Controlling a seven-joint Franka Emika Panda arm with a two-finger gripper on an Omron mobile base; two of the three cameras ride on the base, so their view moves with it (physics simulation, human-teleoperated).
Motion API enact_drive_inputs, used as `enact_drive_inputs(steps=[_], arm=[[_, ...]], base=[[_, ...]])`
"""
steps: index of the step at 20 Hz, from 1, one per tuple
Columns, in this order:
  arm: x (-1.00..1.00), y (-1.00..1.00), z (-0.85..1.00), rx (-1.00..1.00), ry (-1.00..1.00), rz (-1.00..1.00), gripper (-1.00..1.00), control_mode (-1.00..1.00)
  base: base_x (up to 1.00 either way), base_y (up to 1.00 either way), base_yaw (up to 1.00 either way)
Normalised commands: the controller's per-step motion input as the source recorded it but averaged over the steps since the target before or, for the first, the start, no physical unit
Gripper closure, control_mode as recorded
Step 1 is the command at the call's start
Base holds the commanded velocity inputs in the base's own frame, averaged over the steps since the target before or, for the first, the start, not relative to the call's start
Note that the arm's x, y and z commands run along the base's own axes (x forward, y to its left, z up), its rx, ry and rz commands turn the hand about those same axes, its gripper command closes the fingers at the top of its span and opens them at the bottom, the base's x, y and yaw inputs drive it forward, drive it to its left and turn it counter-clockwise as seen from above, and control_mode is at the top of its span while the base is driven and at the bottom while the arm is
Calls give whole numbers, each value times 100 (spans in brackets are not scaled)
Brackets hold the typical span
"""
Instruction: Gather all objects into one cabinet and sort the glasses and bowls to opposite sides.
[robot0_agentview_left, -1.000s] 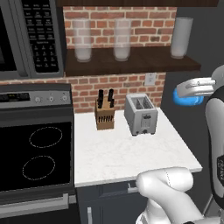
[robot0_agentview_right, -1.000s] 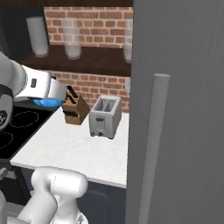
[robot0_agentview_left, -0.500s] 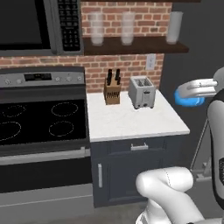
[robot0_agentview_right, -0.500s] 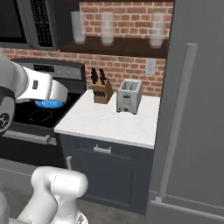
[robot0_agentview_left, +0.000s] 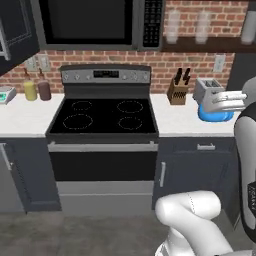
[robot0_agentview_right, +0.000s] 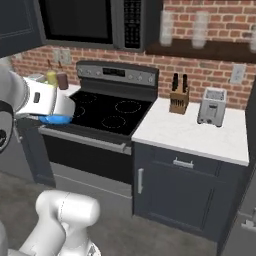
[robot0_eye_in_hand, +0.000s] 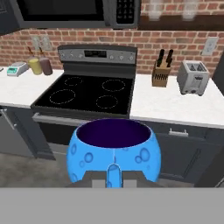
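My gripper is shut on the near rim of the small blue bowl, which has a dark inside and stays upright. In the left base view the bowl hangs under the white hand at the right, in front of the counter's edge. From the right base camera the bowl is at the left, in front of the stove. A dark navy wall cabinet with a grey bar handle hangs at the upper left; the same cabinet is seen in the right base view.
A black stove with a microwave above stands in the middle. A knife block and toaster sit on the white counter. Clear glasses stand on the brown shelf. Bottles stand at the left.
The whole picture has shifted: the base has driven back and to the left, bringing the stove and left counter into view. The blue bowl stays in the shut gripper.
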Motion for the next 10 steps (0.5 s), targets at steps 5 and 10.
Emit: enact_drive_inputs(steps=[5, 10], arm=[[0, 0, 0, 0, 0, 0, 100, 100], [0, 0, 0, 0, 0, 0, 100, 100]], base=[[-34, 78, 43], [-19, 88, 33]])
